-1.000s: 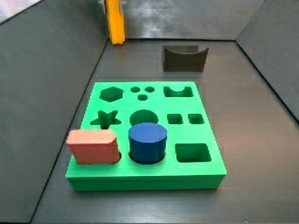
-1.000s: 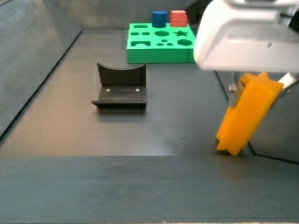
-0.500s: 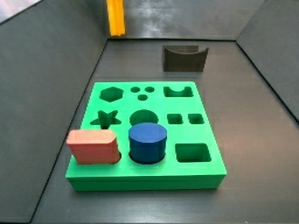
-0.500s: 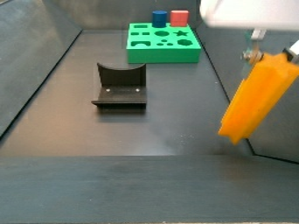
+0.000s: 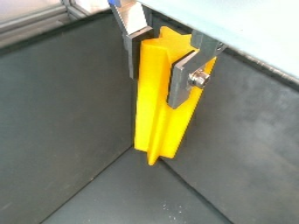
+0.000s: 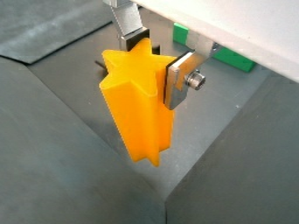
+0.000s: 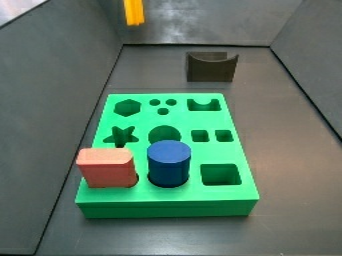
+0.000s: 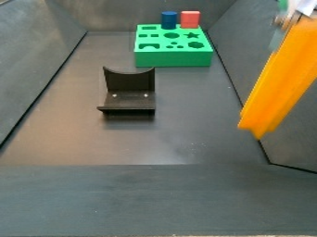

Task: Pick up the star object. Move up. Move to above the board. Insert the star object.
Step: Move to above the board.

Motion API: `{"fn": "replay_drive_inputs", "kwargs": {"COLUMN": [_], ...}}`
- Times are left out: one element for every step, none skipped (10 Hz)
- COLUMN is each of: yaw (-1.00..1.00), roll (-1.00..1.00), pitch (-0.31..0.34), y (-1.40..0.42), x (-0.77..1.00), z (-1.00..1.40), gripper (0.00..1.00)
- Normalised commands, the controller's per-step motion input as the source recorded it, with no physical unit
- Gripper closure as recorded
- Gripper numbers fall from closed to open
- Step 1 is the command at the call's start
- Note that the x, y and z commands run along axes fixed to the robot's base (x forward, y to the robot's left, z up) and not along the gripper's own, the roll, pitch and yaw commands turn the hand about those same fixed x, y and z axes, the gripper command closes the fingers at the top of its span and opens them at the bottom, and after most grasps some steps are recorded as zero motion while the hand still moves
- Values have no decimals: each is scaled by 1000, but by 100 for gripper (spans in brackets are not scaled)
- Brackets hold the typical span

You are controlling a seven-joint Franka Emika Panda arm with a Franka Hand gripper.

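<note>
The star object (image 5: 158, 105) is a tall orange-yellow bar with ridged sides, and my gripper (image 5: 158, 61) is shut on its upper part. Both wrist views show the silver fingers (image 6: 179, 79) clamped on opposite sides of the star object (image 6: 138, 114). It hangs well off the floor, at the top edge of a side view (image 7: 134, 10) and at the right of a side view (image 8: 283, 79). The green board (image 7: 167, 208) lies on the floor far from it, with its star hole (image 7: 122, 136) uncovered. The gripper body is cut off by the frame edges in both side views.
A red block (image 7: 107, 168) and a blue cylinder (image 7: 168, 163) stand in the board's near row. The dark fixture (image 8: 128, 91) stands on the floor between the board (image 8: 173, 57) and the held bar. Grey walls close in the floor on the sides.
The gripper has risen with the star object, lifting it off the floor. The gripper body has left the top of the side views.
</note>
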Motion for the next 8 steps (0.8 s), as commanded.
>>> {"fn": "replay_drive_inputs", "kwargs": {"yaw": [20, 19, 20, 19, -110, -86, -46, -38], "roll": [54, 53, 54, 55, -106, -88, -82, -92], "pitch": [109, 111, 110, 110, 450, 414, 324, 250], "y": [17, 8, 3, 2, -1000, -1000, -1000, -1000], "x": [13, 9, 6, 7, 303, 307, 308, 309], "z": [833, 618, 460, 355, 138, 130, 139, 141], "gripper": [100, 100, 100, 100, 100, 100, 100, 100]}}
